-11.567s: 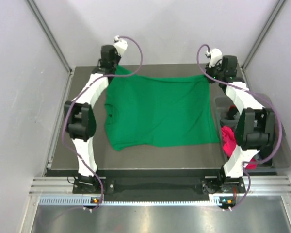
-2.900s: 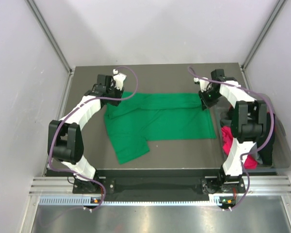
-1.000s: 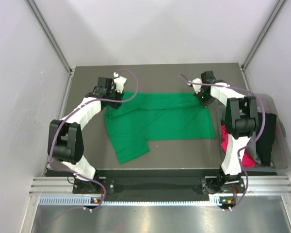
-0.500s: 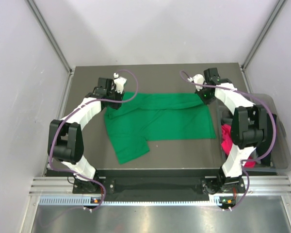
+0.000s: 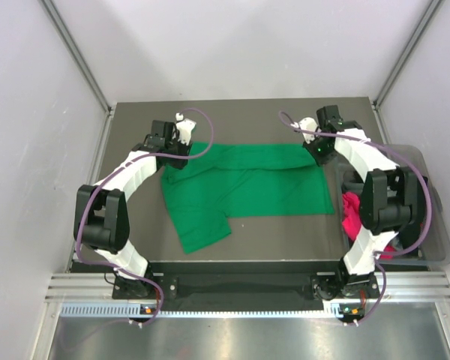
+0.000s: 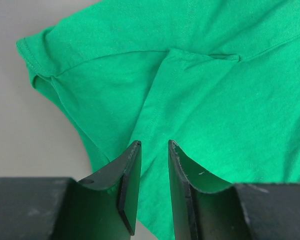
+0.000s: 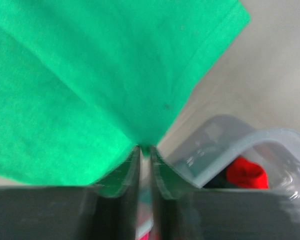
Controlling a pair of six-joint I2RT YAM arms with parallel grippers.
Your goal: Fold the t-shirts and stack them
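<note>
1. Nearest the arm bases, one flap of the green t-shirt (image 5: 247,184) hung out toward the near-left corner of the bench (image 5: 285,232).
2. The rest of the shirt lay flat as a folded band mid-bench, its long axis running from the left edge to the right edge, sleeve end left, straight hem right.
3. At the right edge sat a clear bin (image 5: 439,225) with a magenta-pink t-shirt (image 5: 352,214) bunched inside.
4. The left arm bent its elbow out by the left edge and reached in to the shirt's far-left corner. The left pincer (image 6: 154,145) pointed down over the sleeve, jaws narrowly apart with nothing between them.
5. The right arm folded its elbow above the bin and stretched far and leftward. The right pincer (image 7: 146,149) was clamped on the shirt's far-right corner, fabric gathered into its tips.
</note>
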